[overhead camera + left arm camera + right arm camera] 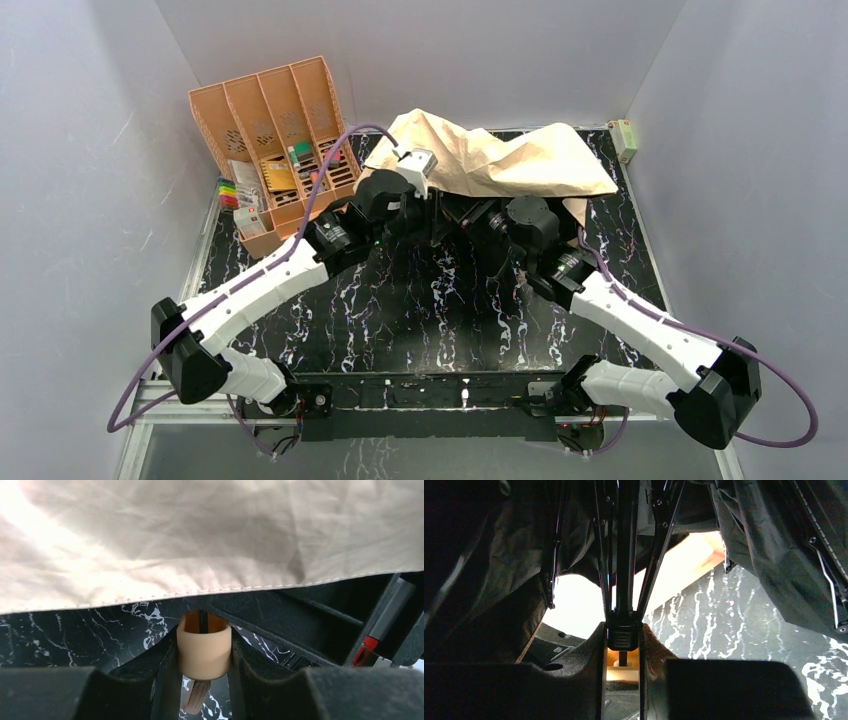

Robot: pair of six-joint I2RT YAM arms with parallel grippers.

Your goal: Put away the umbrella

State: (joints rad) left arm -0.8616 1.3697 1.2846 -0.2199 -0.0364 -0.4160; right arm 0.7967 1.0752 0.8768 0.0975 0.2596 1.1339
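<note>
The umbrella is held half open in the air above the table, its pale peach-beige canopy spread over dark ribs. My left gripper is shut on the umbrella's peach handle, with the tan wrist loop hanging below it. In the top view the left gripper sits under the canopy's near edge. My right gripper is shut on the black runner on the shaft, with dark ribs fanning out above it. In the top view the right gripper is mostly hidden under the canopy.
An orange-peach slotted organizer with small items stands at the back left. A small white box sits at the back right corner. White walls close in the black marble table on three sides.
</note>
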